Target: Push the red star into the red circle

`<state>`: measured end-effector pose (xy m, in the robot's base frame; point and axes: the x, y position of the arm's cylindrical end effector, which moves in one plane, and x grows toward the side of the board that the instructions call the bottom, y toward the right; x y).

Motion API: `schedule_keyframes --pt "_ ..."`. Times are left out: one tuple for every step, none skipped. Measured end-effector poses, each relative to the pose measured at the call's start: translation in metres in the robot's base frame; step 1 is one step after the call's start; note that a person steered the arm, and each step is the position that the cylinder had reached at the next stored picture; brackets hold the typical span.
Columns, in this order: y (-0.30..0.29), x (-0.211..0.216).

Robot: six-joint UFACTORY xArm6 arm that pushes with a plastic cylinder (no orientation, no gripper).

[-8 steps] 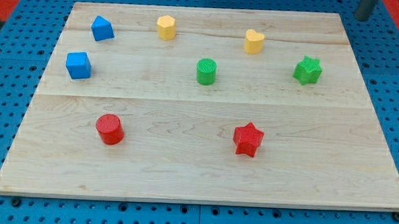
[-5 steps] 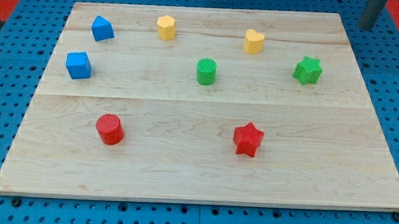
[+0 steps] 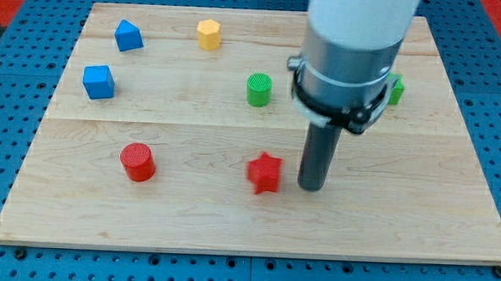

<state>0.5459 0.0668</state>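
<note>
The red star [image 3: 265,172], a small stiff block that looks light and quick to skid on the smooth bench [image 3: 188,222], sits right of the red circle [image 3: 137,162], the pincerless rod's tip [image 3: 311,188] near its right side, best pushed there centrally.

My tip [image 3: 311,188] just right of the slightly blurred red star [image 3: 265,172].

Open lane between star and circle
Bare counter [image 3: 197,206] lies between red star [image 3: 265,172] and red circle [image 3: 137,163]; my tip [image 3: 311,188] stands just right of the star.
</note>
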Motion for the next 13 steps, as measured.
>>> schedule_keyframes --pt "-0.052 0.015" --pt "-0.046 0.015" --pt "0.005 0.023" --pt "0.017 -0.010" --pt "-0.014 -0.011" --pt "-0.033 -0.011" --pt "-0.030 -0.020" --pt "-0.065 -0.020" --pt "-0.135 -0.029" --pt "-0.137 -0.029" --pt "-0.176 -0.029" --pt "-0.199 -0.029" --pt "-0.191 -0.029"
